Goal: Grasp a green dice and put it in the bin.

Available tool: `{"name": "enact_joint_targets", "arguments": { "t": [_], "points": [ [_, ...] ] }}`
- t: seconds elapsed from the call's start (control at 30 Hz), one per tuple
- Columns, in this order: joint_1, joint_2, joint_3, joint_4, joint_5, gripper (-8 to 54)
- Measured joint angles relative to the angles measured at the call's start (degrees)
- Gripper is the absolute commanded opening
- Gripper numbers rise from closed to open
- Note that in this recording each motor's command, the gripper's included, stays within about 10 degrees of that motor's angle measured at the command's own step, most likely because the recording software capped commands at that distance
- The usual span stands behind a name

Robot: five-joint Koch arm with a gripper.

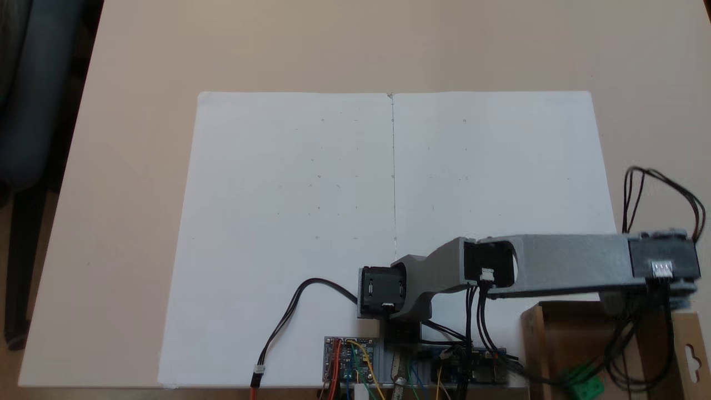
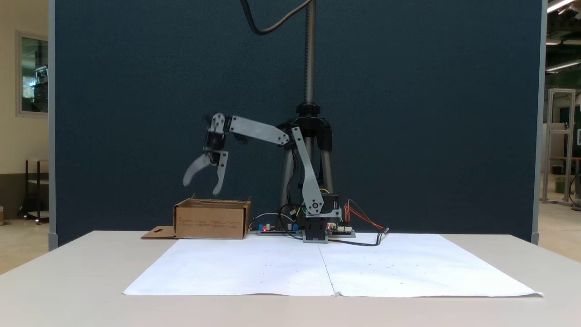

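matt cardboard bin (image 2: 212, 220), green plastic dice (image 1: 586, 386)

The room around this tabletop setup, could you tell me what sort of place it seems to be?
Probably a lab or workshop. A dark blue partition panel stands behind the table, ceiling strip lights run overhead, and a metal frame rack stands beyond.

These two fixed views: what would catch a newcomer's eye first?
The grey arm stretches sideways with its gripper open and empty above the bin, a brown cardboard box at the table's edge beside the arm's base. Inside the bin lies the green dice, bright among dark cables at the bottom right of a fixed view. The large white paper sheet covering the table is bare.
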Motion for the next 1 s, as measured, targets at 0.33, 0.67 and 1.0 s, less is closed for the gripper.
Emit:
{"name": "enact_joint_targets", "arguments": {
  "t": [0.33,0.67,1.0],
  "points": [
    [-37.1,12.7,-0.2,-1.1,10.1,43.9],
    [-69.6,16.2,0.2,-11.8,10.5,43.9],
    [-82.3,25.0,39.8,-33.9,10.5,44.5]
  ]
}}
